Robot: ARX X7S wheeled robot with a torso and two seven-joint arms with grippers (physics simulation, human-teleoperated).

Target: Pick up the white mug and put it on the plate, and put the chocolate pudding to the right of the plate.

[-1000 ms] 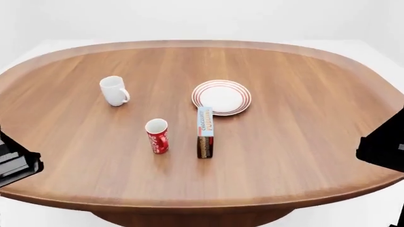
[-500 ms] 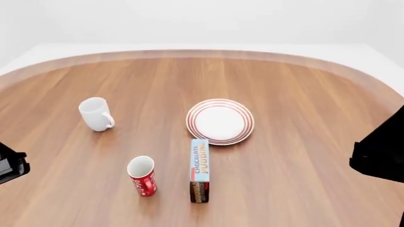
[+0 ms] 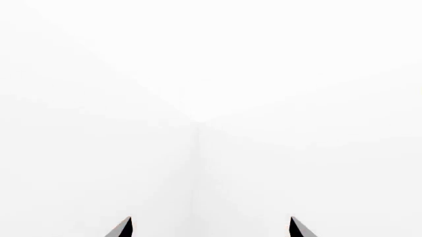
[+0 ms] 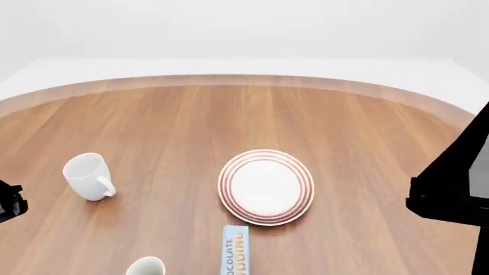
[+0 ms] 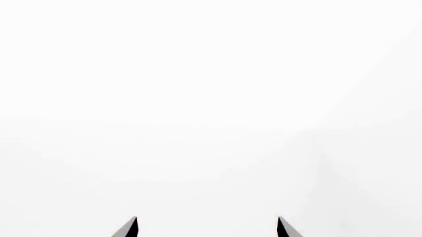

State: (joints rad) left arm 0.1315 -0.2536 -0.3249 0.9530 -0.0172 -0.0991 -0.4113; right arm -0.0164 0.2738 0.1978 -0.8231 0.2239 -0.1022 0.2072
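In the head view the white mug [image 4: 87,176] stands upright on the wooden table [image 4: 244,120] at the left, handle toward the near right. The plate [image 4: 266,187], white with red rings, lies near the middle with nothing on it. Just in front of it the chocolate pudding [image 4: 235,251] box is cut off by the bottom edge. My left gripper [image 3: 210,228] faces blank white space, its tips wide apart and nothing between them. My right gripper [image 5: 207,228] is likewise open on blank white. Only dark arm parts show at the head view's left [image 4: 9,201] and right [image 4: 454,189] edges.
The rim of a second cup [image 4: 145,267] peeks in at the bottom edge, left of the pudding box. The table's curved far edge [image 4: 244,80] runs across the back, with white floor beyond.
The head view has moved forward: mug, plate and box slid toward the bottom of the picture, and the red cup is nearly out of view. No object has moved on the table.
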